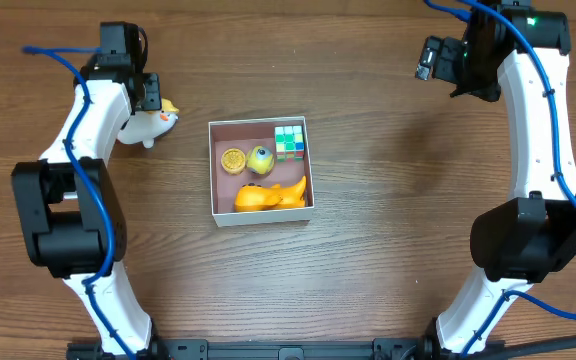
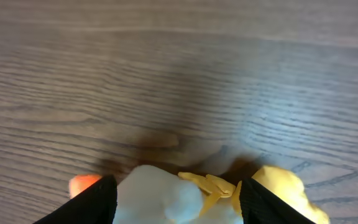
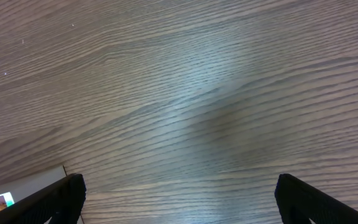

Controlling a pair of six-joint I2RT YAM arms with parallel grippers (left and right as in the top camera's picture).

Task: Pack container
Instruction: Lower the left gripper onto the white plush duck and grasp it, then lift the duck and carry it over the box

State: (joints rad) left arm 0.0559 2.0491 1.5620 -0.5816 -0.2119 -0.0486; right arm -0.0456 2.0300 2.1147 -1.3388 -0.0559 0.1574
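Observation:
The container (image 1: pixel 261 217), a shallow square box with white walls and a pinkish inside, stands mid-table. It holds a green puzzle cube (image 1: pixel 289 141), a yellow disc (image 1: pixel 233 160), a yellow-green ball toy (image 1: pixel 260 159) and an orange toy (image 1: pixel 268 195). My left gripper (image 1: pixel 155 104) is above the table left of the box. In the left wrist view its fingers (image 2: pixel 173 202) are part open over a white and yellow duck toy (image 2: pixel 157 193), which also shows in the overhead view (image 1: pixel 149 127). My right gripper (image 1: pixel 430 60) is open and empty at the far right, its fingers (image 3: pixel 179 199) over bare wood.
A corner of the container (image 3: pixel 23 186) shows at the lower left of the right wrist view. The table is dark wood. Both arm bases stand near the front edge, left and right.

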